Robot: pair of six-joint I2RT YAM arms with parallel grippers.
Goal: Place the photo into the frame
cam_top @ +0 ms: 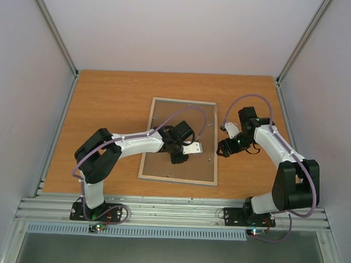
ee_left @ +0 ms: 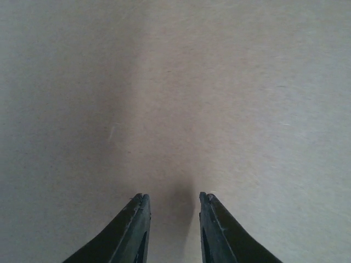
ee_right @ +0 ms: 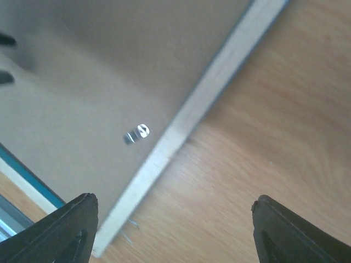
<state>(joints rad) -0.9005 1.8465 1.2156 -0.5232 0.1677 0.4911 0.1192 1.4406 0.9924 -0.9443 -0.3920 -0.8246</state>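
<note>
The frame (cam_top: 176, 180) lies back-up on the wooden table, with a flat grey-brown backing board (cam_top: 167, 115) filling it. The photo is not visible in any view. My left gripper (cam_top: 180, 155) hovers low over the board's right-middle; in the left wrist view the gripper (ee_left: 173, 195) is open and empty above the plain board (ee_left: 175, 82). My right gripper (cam_top: 225, 149) is beside the frame's right edge; in the right wrist view it (ee_right: 173, 205) is wide open and empty over the pale wood frame edge (ee_right: 192, 115) and the table.
A small metal clip (ee_right: 137, 133) sits on the frame's back near its edge. A turquoise front edge (ee_right: 27, 175) shows at the lower left. Bare table (cam_top: 107, 106) surrounds the frame; walls enclose three sides.
</note>
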